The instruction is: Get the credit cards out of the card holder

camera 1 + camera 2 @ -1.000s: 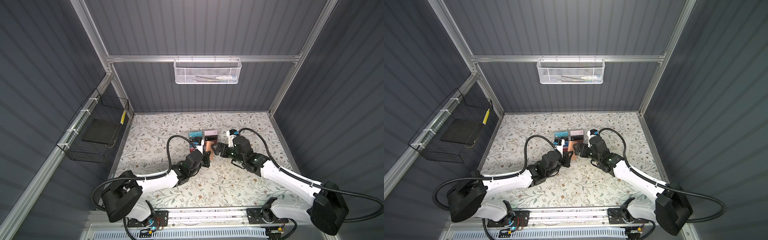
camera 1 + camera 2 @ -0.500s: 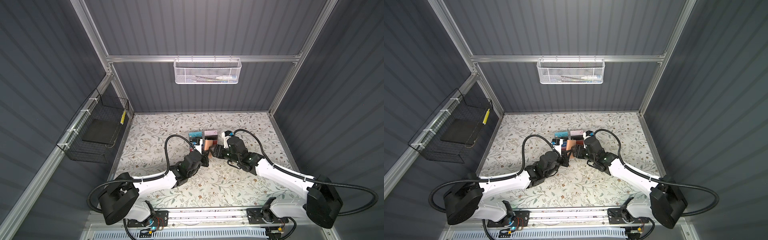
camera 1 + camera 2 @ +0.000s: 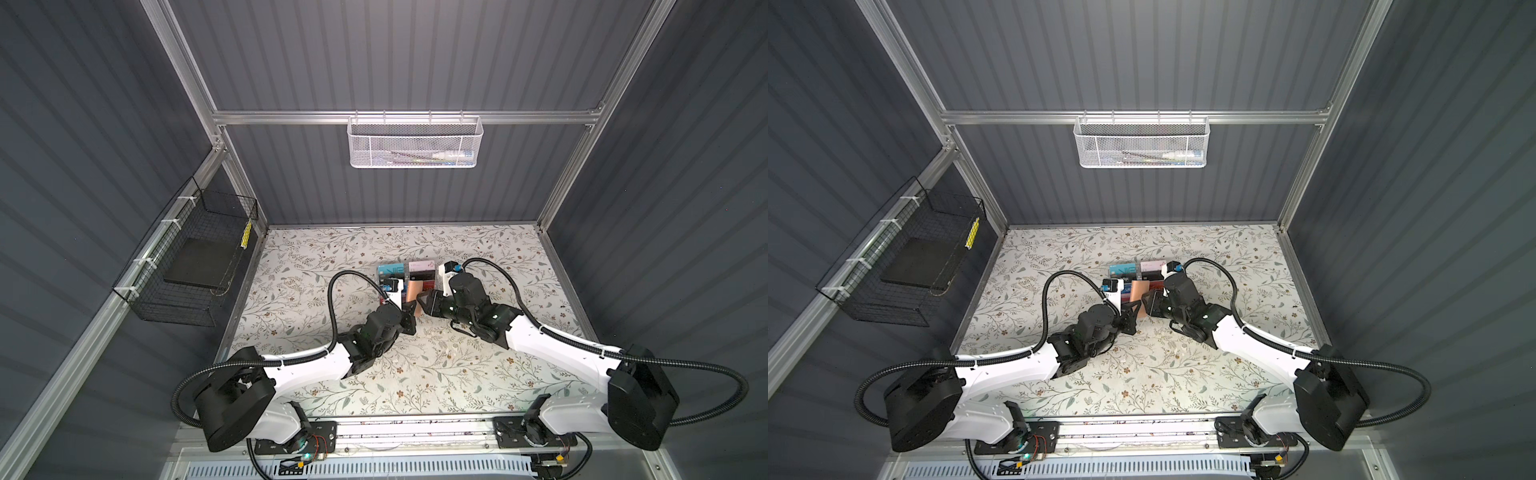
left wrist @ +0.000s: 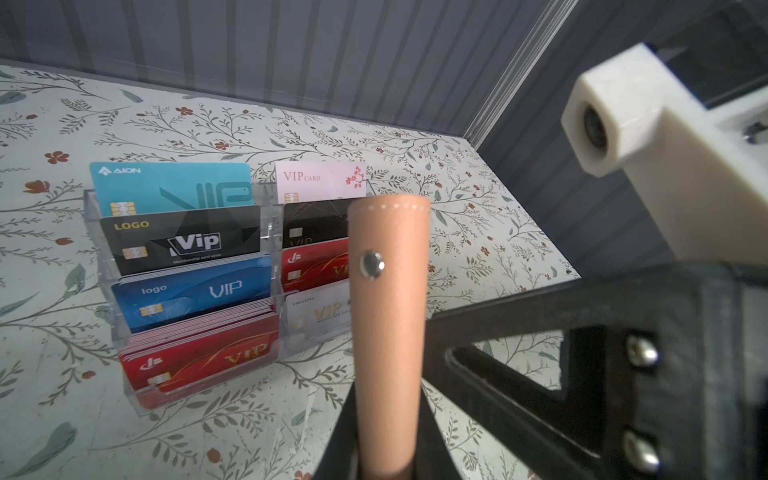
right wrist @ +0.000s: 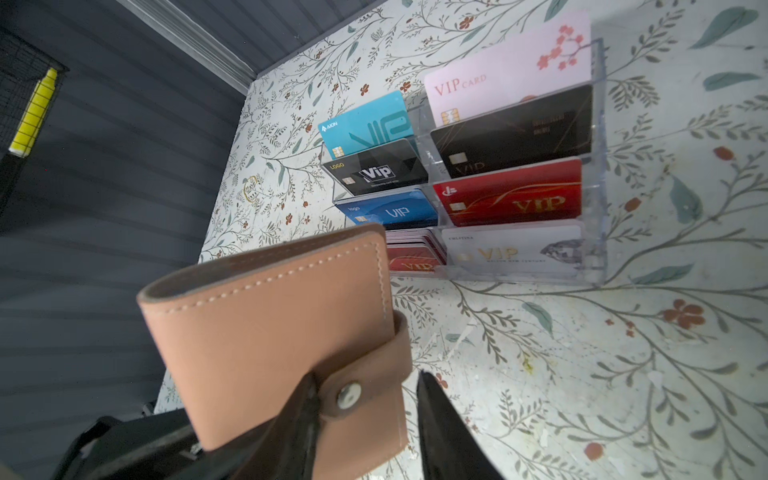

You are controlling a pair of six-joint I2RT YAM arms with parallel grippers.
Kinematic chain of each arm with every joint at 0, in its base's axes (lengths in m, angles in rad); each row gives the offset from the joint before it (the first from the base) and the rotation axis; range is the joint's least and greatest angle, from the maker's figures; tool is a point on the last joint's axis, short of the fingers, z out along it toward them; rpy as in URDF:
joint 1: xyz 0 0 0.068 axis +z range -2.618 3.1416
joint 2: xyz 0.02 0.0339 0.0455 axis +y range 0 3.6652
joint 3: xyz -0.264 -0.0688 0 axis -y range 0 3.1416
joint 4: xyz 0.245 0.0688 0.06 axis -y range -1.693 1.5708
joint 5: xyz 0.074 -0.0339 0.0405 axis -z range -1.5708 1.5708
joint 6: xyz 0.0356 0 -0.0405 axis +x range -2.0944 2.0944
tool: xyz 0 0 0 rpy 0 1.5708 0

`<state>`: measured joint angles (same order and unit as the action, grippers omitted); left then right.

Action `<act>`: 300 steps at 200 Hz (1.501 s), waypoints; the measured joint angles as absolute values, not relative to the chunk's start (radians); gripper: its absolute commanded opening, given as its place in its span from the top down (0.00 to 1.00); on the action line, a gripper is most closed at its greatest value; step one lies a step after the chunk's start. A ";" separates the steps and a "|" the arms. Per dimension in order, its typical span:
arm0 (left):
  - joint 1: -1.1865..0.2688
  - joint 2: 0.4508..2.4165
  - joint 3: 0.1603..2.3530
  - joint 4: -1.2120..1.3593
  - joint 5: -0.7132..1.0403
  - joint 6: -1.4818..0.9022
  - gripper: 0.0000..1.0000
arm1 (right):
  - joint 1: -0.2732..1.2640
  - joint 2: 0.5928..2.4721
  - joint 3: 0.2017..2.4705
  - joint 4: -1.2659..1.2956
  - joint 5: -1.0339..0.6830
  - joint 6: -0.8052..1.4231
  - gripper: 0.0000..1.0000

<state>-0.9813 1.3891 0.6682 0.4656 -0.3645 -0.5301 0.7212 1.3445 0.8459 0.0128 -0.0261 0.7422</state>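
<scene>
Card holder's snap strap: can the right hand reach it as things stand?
Probably yes. The left hand holds the card holder upright, strap turned toward the right hand, whose open fingers sit either side of the strap; nothing visible lies between them.

Dark grey ribbed walls close in a bench covered with a pale sheet printed in leafy sprigs and small red-brown flowers, framed by aluminium posts and a cross rail. A white mesh basket hangs from the rail on the back wall, while a black wire basket on the left wall holds a dark flat slab and carries a yellow tag. Even light falls on the bench; the walls lie dimmer.
</scene>
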 measured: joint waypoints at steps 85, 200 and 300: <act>-0.982 1.389 0.659 0.462 -0.374 -0.530 1.00 | 0.734 1.364 0.867 0.014 -0.021 0.752 0.97; -0.983 1.348 0.661 0.406 -0.405 -0.529 1.00 | 0.730 1.364 0.855 -0.004 0.021 0.736 1.00; -0.953 1.333 0.699 0.313 -0.327 -0.546 1.00 | 0.688 1.354 0.815 -0.019 0.020 0.692 0.95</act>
